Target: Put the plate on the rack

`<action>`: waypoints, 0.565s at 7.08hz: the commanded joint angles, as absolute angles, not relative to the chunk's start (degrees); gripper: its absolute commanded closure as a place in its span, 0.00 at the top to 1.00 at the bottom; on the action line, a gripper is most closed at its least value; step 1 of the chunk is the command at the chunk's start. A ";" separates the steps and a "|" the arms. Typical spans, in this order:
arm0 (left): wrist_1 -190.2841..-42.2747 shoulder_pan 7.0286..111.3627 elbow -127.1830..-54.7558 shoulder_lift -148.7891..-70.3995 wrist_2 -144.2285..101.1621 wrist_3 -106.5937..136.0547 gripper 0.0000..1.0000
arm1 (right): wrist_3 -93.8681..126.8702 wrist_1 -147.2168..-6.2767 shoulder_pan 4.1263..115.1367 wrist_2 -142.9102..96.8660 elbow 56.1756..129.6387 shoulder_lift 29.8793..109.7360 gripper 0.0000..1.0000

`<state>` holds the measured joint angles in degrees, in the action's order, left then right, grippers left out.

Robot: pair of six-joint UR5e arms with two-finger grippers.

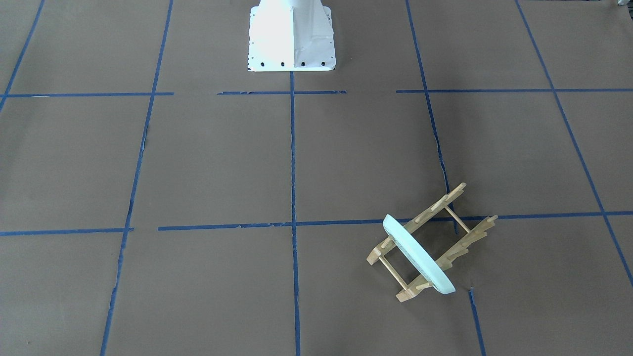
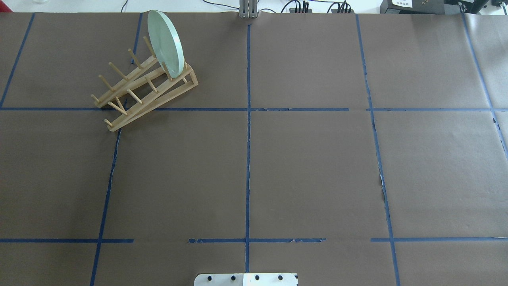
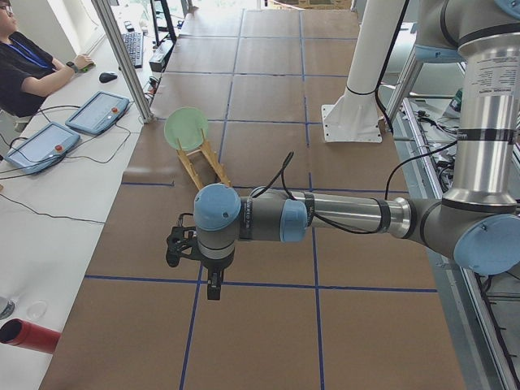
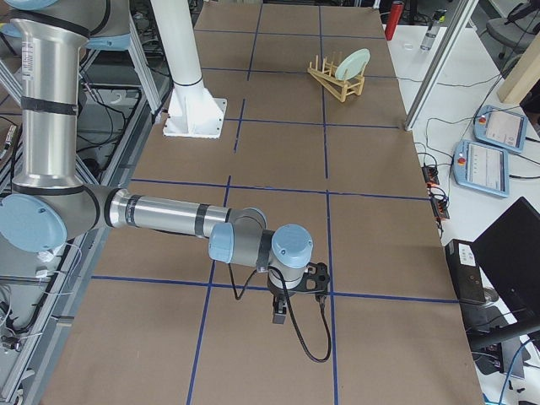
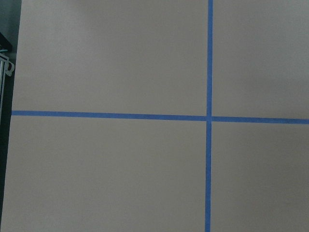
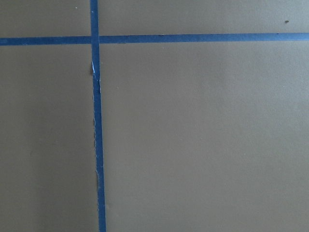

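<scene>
Plate (image 3: 185, 128): pale green, standing on edge at the far end of the rack (image 3: 204, 165).
Left arm (image 3: 341, 215): near, stretched across the brown table (image 3: 268, 333).
Left gripper (image 3: 213, 290): points down over a blue tape line (image 3: 276, 286); finger spacing unclear.
Operator (image 3: 24, 69): seated, upper left.

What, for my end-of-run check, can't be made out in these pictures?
Left gripper: open or shut unclear; it shows only in the exterior left view, small.
Right gripper: likewise, exterior right view only.
Where the plate meets the rack: overhead, the plate itself hides the spot.
</scene>
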<state>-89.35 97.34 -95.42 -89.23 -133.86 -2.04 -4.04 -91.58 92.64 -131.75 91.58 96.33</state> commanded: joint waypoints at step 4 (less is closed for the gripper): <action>-90.79 94.48 -95.89 -88.60 -133.94 -5.61 1.00 | -4.04 -91.58 92.64 -131.75 91.58 96.33 1.00</action>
<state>-90.95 94.52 -95.80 -88.78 -133.85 -3.67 -4.04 -91.58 92.66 -131.75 91.58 96.33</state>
